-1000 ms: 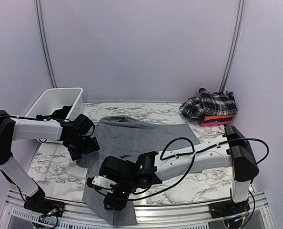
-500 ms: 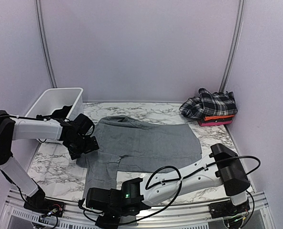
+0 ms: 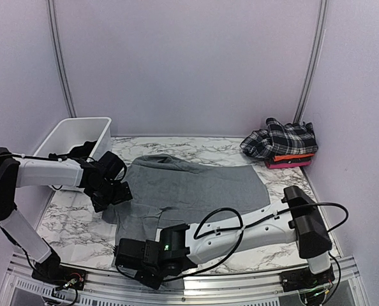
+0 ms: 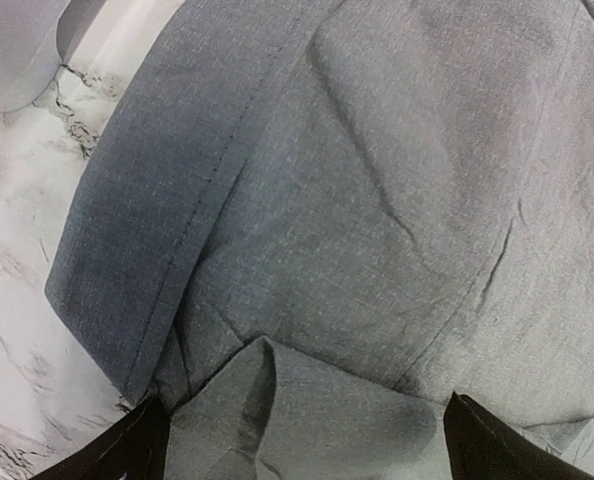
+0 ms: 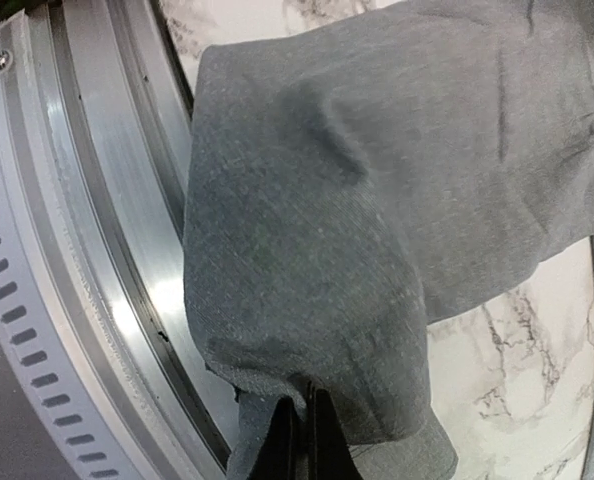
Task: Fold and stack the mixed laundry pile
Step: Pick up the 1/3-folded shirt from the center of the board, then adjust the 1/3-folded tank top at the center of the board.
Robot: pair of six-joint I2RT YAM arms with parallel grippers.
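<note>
A grey shirt lies on marble table [image 3: 68, 220] between lilac walls [image 3: 177, 64].

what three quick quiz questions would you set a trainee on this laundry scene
1. True or false: the right gripper is shut on the grey shirt.
2. Where does the plaid piece lie? A in the white basket; B on the orange piece at far right; C under the grey shirt.
3. Fill in: the jaws of the left gripper stand ____.
Key: 1 true; 2 B; 3 open.
</note>
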